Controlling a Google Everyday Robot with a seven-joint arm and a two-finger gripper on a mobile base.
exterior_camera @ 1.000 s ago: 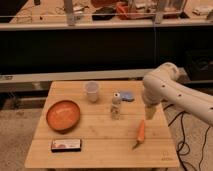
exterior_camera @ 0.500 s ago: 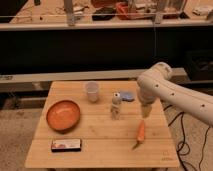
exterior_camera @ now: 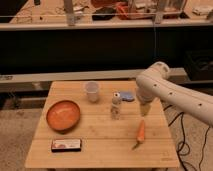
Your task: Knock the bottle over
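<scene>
The bottle (exterior_camera: pixel 116 106) is small and clear, with a whitish cap and a brownish speckled lower part. It stands upright near the middle of the wooden table (exterior_camera: pixel 100 145). My white arm reaches in from the right. My gripper (exterior_camera: pixel 145 108) hangs well above the table to the right of the bottle, a short gap away and not touching it.
A translucent whitish cup (exterior_camera: pixel 92 91) stands behind and left of the bottle. An orange bowl (exterior_camera: pixel 63 114) sits at the left. A carrot (exterior_camera: pixel 140 133) lies at the front right, a flat packet (exterior_camera: pixel 66 145) at the front left, and a blue-white object (exterior_camera: pixel 126 95) behind the bottle.
My arm has moved left, bringing the gripper closer to the bottle. The bottle still stands in the same place.
</scene>
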